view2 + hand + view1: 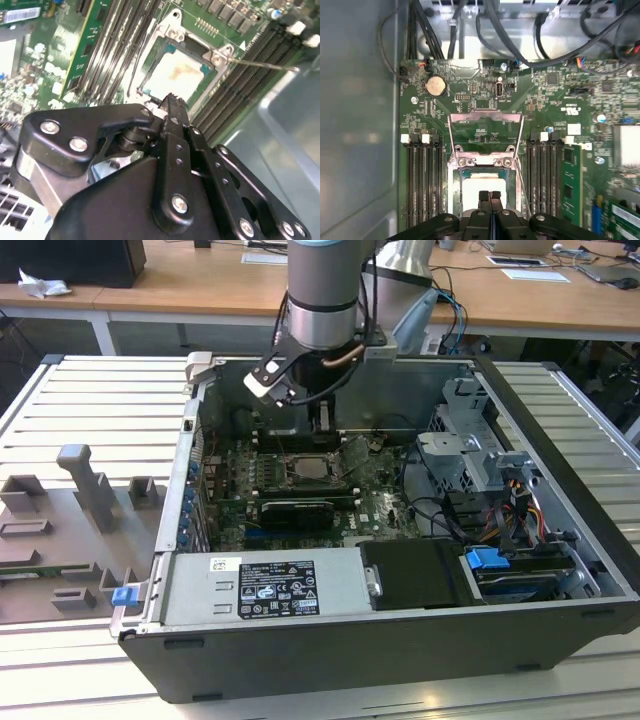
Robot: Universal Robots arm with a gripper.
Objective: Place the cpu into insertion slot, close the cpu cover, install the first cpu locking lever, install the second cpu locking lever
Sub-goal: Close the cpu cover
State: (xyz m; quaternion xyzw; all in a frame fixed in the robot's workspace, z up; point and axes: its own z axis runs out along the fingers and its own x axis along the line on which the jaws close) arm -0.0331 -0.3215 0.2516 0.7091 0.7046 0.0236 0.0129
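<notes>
The cpu [472, 192] lies flat in the socket on the green motherboard, its pale top showing in both wrist views [175, 75]. The cpu cover [485, 117] is swung open away from the socket, with the board visible through its window. My gripper [490, 196] hangs just above the cpu's near edge with its black fingers [172, 107] pressed together and nothing between them. A thin wire locking lever [260, 64] sticks out beside the socket, unlatched. In the exterior view the gripper [322, 425] reaches down into the open computer case over the socket [305, 468].
Memory slots [422, 180] flank the socket on both sides. Black cables [470, 25] run along the case wall beyond the board. A power supply [265, 585] and a drive cage [480, 455] fill the case's front and the exterior view's right. A grey fixture [85, 485] stands outside at the left.
</notes>
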